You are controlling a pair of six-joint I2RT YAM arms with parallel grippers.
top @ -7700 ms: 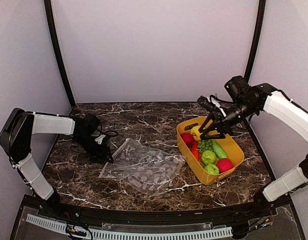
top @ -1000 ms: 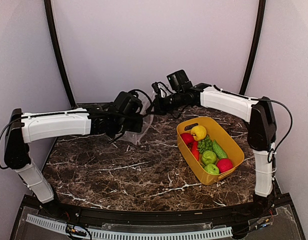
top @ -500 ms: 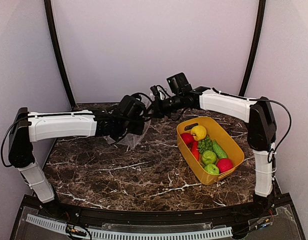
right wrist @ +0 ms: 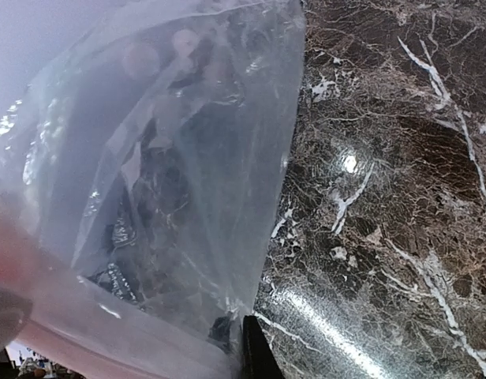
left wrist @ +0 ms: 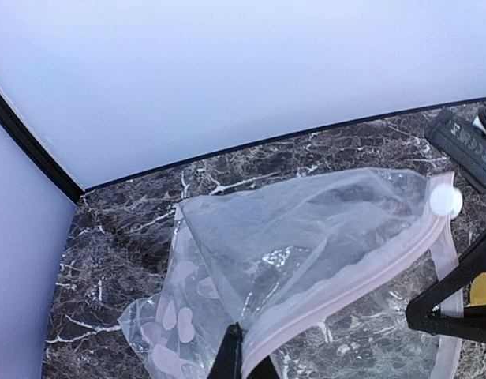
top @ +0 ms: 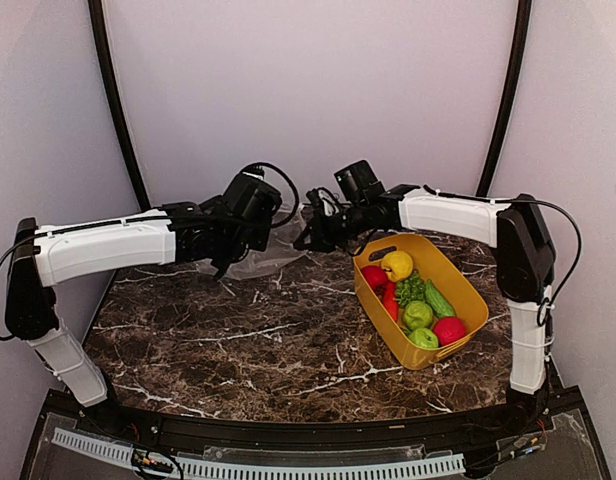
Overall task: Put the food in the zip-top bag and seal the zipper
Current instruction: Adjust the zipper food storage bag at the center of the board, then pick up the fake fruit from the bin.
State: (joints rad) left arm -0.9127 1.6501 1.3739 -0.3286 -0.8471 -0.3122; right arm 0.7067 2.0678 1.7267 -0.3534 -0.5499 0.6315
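The clear, spot-printed zip-top bag [left wrist: 306, 237] is held slack above the marble table [top: 238, 330] at its rear, the pink zipper [left wrist: 345, 288] seen unsealed. The food [top: 413, 295], yellow, red and green, is piled in a yellow tub [top: 466, 285].

The left arm [top: 108, 245] reaches from the left edge of the top view to upper centre, with its forearm nearly level and its wrist bent down. The left gripper [left wrist: 241, 357] is pinched tight on the bag [left wrist: 306, 237] edge. The right arm [top: 458, 215] rises along the right side, then stretches leftward. The right gripper [top: 310, 238] is likewise clamped on the bag, near the left one.
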